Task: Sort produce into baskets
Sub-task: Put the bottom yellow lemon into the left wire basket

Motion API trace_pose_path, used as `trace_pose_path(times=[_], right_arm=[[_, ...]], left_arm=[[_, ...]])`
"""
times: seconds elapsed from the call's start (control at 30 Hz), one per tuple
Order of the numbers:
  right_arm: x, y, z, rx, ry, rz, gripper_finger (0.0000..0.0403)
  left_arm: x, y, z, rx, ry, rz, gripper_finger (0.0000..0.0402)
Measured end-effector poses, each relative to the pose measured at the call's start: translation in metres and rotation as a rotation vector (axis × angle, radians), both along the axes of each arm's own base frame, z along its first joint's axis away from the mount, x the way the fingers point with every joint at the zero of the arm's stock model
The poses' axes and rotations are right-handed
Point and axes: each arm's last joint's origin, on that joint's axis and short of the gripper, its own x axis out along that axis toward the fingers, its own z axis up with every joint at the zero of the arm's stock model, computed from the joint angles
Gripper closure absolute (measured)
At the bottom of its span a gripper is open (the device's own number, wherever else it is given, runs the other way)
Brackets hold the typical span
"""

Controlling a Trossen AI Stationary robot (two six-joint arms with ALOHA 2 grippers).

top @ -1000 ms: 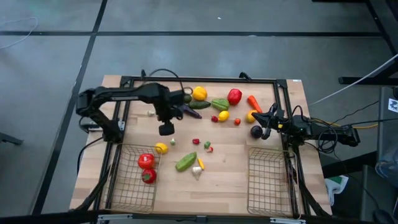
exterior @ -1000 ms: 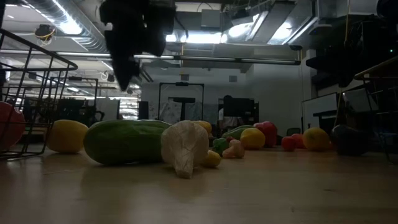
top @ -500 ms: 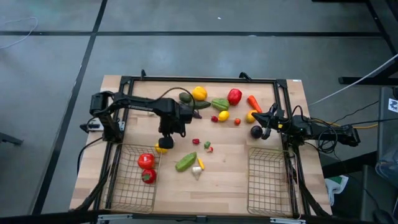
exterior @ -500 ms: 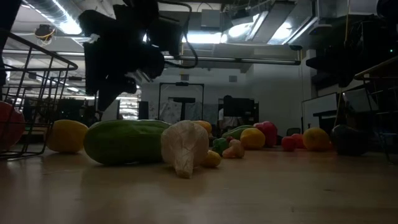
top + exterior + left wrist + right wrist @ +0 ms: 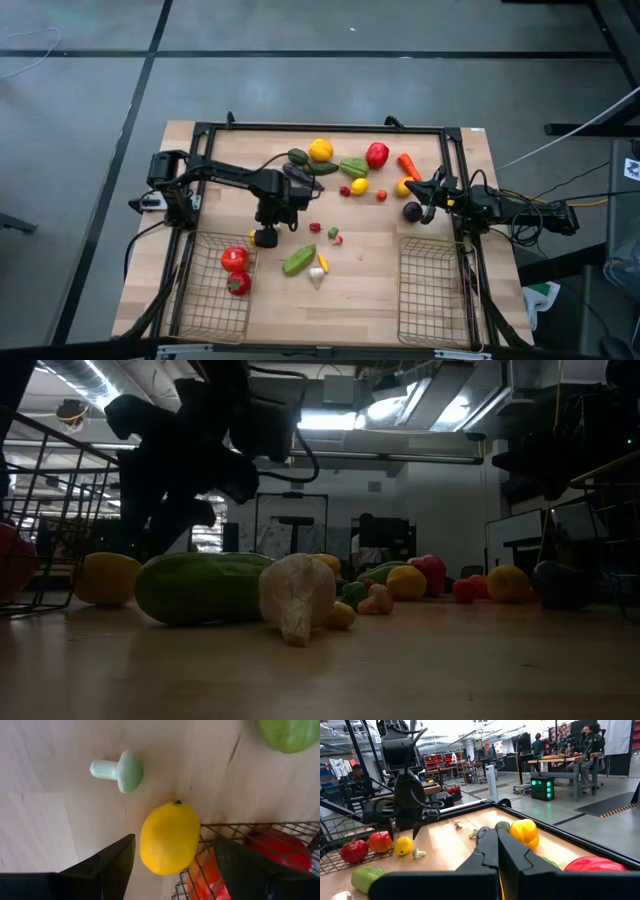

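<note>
A yellow lemon [image 5: 169, 837] lies on the table against the far rim of the left basket [image 5: 205, 300]. That basket holds two red pieces [image 5: 235, 259]. My left gripper [image 5: 172, 842] hangs open just above the lemon, pointing steeply down. One finger stands on each side of the lemon with a gap to it. My right gripper [image 5: 496, 840] is shut and rests level at the table's right edge [image 5: 430, 197]. The right basket [image 5: 432, 290] holds nothing. More produce lies along the far side [image 5: 350, 165].
A pale green mushroom [image 5: 120, 770] lies just beyond the lemon. A green cucumber [image 5: 298, 261] and a white garlic [image 5: 316, 276] lie near the table's middle, with small pieces [image 5: 325, 232] beside them. Bare wood shows between the two baskets.
My left gripper has moved toward the table's near edge and come down, from above bare wood to just over the lemon beside the left basket. It has tipped a little away from straight down. Its fingers have stayed open.
</note>
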Motion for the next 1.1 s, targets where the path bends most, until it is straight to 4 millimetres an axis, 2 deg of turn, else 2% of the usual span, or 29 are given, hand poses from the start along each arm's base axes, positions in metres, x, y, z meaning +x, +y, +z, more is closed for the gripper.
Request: trace_pose_path(times=[0.27,0.73,1.1], right_arm=[[0.0000,0.0000,-0.0001,0.000,0.001,0.000,0.0402],[0.0000,0.0000,-0.0001,0.000,0.000,0.000,0.0402],[0.0000,0.0000,-0.0001,0.000,0.001,0.000,0.0402]], left_arm=[[-0.0028,-0.0001,-0.0102,0.002,-0.011,0.001,0.0137],[-0.0033,-0.0011,-0.0103,0.013,-0.013,-0.031,0.0137],[-0.0032,-0.0086,-0.0105,0.028,-0.032,-0.133,0.0137]])
